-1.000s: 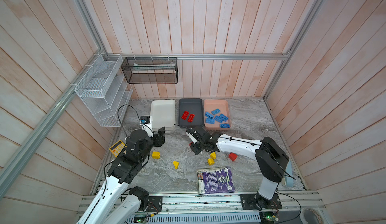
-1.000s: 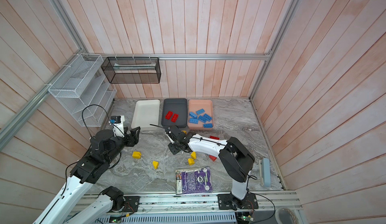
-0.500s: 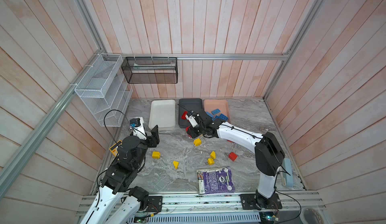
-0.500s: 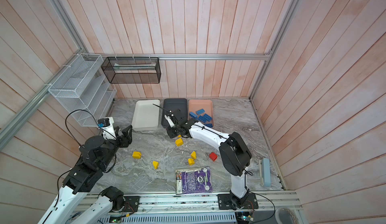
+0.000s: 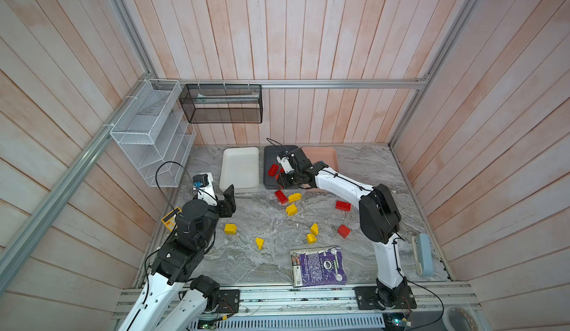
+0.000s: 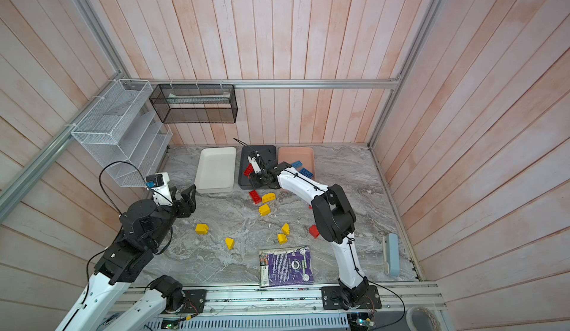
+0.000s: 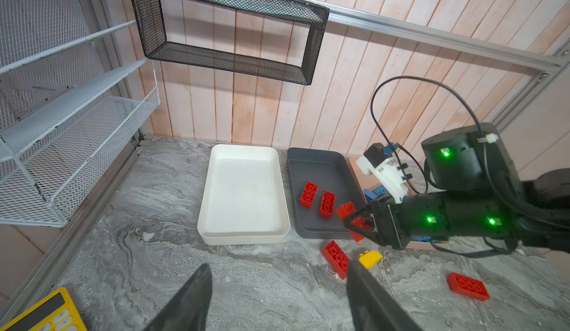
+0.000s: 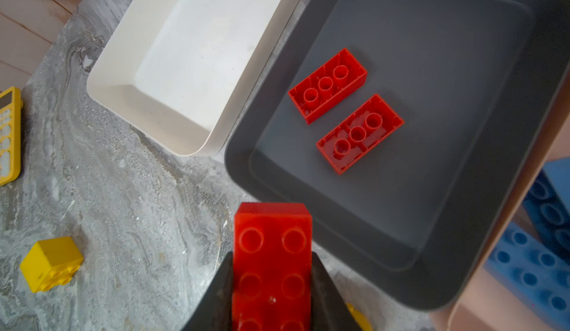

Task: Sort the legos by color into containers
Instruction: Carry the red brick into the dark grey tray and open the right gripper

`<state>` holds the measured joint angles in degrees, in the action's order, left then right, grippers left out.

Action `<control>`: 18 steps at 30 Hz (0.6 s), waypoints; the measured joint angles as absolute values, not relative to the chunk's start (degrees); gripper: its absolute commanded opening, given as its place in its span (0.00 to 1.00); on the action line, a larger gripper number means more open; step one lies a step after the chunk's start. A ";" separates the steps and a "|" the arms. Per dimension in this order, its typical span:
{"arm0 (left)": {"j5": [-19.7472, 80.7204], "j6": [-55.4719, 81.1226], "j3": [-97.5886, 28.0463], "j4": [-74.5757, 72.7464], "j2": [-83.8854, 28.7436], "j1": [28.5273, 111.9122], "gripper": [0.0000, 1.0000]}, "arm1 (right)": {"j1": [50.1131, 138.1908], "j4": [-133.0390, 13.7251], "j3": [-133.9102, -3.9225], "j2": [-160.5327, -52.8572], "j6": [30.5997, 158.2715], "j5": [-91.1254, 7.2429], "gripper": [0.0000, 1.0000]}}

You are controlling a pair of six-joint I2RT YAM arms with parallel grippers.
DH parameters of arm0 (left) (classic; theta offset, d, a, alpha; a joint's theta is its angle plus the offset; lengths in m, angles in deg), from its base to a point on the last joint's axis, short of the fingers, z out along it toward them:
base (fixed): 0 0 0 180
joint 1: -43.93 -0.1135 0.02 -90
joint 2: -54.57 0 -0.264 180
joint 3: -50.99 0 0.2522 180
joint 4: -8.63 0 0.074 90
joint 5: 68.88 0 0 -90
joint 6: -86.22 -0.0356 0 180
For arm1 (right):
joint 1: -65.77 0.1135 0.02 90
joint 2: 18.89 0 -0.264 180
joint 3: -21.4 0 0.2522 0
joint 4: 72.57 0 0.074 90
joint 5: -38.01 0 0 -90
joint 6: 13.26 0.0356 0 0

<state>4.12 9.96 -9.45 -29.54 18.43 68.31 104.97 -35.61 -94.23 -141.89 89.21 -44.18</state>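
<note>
In a top view my right gripper point(image 5: 285, 180) hangs over the near edge of the grey tray point(image 5: 269, 156). Left wrist view: my left gripper point(image 7: 277, 266) gapes empty above the table point(image 7: 123, 267). Right wrist view: jaws clamp a red brick point(image 8: 271, 252); two other bricks point(image 8: 328, 85) lie in that tray.

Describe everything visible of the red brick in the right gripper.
The red brick is a glossy plastic rectangle, two studs wide, studs facing the wrist camera, rear rows out of frame. The right gripper clamps its long sides between black fingers, one end sticking out past the tips. It hangs in the air by the near rim of the dark grey tray, touching nothing else.
</note>
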 measured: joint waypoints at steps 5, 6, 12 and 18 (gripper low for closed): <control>4.14 9.96 -9.34 -29.54 17.36 68.31 0.70 | 102.17 -34.86 -101.35 -148.45 89.21 -44.33 0.22; 4.14 9.96 -9.34 -29.54 17.16 68.31 0.70 | 101.69 -34.53 -102.91 -149.65 89.21 -44.42 0.23; 4.19 9.96 -9.34 -29.54 16.14 68.31 0.70 | 99.79 -33.07 -111.12 -155.16 89.21 -45.25 0.33; 4.36 9.93 -9.34 -29.54 15.11 68.31 0.70 | 99.24 -32.59 -114.84 -156.91 89.34 -46.34 0.57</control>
<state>4.36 9.93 -9.34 -29.54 15.11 68.31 99.24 -32.59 -114.84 -156.91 89.34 -46.34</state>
